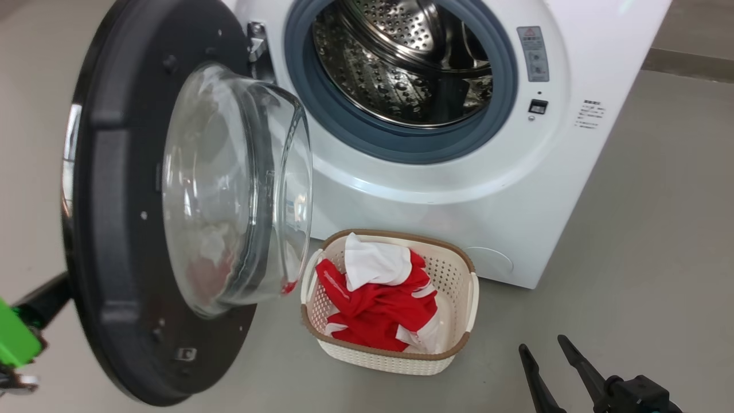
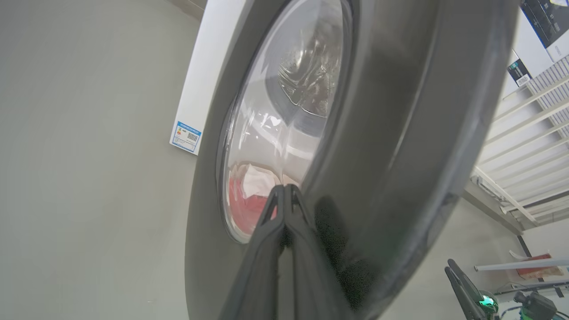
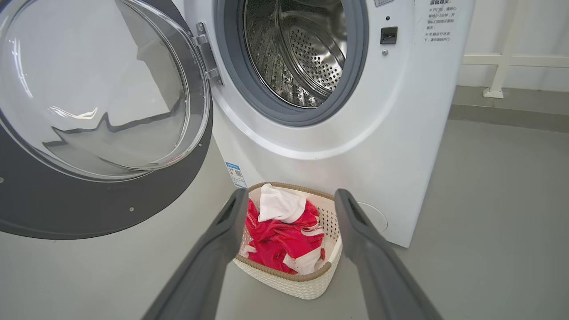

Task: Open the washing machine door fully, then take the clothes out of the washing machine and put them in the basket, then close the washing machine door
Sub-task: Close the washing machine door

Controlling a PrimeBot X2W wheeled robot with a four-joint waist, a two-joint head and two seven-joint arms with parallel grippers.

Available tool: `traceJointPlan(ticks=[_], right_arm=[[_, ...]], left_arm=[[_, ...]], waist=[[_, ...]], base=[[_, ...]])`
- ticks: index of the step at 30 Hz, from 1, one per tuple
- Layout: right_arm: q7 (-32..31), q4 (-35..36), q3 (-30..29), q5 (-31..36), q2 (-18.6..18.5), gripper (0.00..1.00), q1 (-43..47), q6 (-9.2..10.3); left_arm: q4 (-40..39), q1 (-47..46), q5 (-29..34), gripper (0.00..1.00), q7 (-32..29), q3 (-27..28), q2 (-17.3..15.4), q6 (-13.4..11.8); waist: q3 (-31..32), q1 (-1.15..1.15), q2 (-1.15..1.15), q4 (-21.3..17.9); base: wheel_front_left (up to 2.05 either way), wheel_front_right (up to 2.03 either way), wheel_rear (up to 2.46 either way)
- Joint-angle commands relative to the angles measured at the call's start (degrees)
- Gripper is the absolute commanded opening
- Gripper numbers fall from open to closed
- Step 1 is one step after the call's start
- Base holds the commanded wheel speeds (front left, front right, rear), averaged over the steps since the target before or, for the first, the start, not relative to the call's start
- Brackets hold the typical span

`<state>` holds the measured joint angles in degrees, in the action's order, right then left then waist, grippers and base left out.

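The washing machine door (image 1: 109, 241) stands swung out to the left, its glass bowl facing the white washing machine (image 1: 516, 189). The steel drum (image 1: 401, 63) shows bare metal. On the floor before the machine sits the basket (image 1: 459, 350), holding the red and white clothes (image 1: 378, 310). My left gripper (image 2: 284, 187) is shut, with its tips against the outer face of the door (image 2: 400, 133) by the window's edge. My right gripper (image 3: 289, 195) is open and empty, above and in front of the basket (image 3: 289, 278) and clothes (image 3: 280, 240). It also shows in the head view, right gripper (image 1: 542, 344).
Grey floor (image 1: 631, 258) spreads to the right of the machine. A white railing (image 2: 524, 133) stands beyond the door in the left wrist view. A blue sticker (image 3: 235, 174) marks the machine's side. My left arm's green part (image 1: 16, 341) pokes out behind the door.
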<state>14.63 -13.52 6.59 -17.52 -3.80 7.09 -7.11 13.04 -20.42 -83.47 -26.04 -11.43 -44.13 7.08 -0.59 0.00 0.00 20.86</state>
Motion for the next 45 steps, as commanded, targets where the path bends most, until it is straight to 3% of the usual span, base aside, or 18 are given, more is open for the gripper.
traceJointPlan(ticks=[1, 13, 23, 35, 40, 45], right_arm=[[0.37, 1.54, 1.07, 0.34, -0.47, 1.00, -0.89, -0.37], [0.37, 2.03, 0.04, 0.69, -0.20, 1.00, -1.19, -0.37], [0.37, 2.57, -0.82, 0.95, 0.04, 1.00, -1.50, -0.37], [0.37, 2.41, -0.81, 0.81, 0.44, 1.00, -1.16, -0.37], [0.37, 2.10, -0.18, 0.59, 0.38, 1.00, -1.01, -0.37], [0.37, 1.77, 0.56, 0.30, 0.06, 1.00, -0.80, -0.37]], left_arm=[[-3.65, -1.41, -0.36, 0.00, 0.61, 0.99, -2.78, 0.40], [-13.93, -3.19, -2.61, 0.00, 3.68, -5.15, -0.77, 0.41], [-15.53, -6.34, -1.51, 0.00, 8.07, -10.19, 1.66, 0.41], [-13.68, -2.62, -3.00, 0.00, 13.92, -11.92, -0.50, 0.41], [-12.34, 1.59, -3.49, 0.31, 17.32, -12.16, -0.66, 0.41], [-10.78, 5.45, -4.24, 0.51, 20.16, -12.57, -0.35, 0.41]], waist=[[-0.13, 0.00, 0.00, -1.41], [-0.55, 0.00, 0.00, -7.43], [-1.71, 0.00, 0.00, -11.94], [-0.69, 0.00, 0.00, -10.63], [0.25, 0.00, 0.00, -8.63], [1.26, 0.00, 0.00, -6.43]], base=[[0.00, 0.00, 0.00], [0.00, 0.00, 0.00], [0.00, 0.00, 0.00], [0.00, 0.00, 0.00], [0.00, 0.00, 0.00], [0.00, 0.00, 0.00]])
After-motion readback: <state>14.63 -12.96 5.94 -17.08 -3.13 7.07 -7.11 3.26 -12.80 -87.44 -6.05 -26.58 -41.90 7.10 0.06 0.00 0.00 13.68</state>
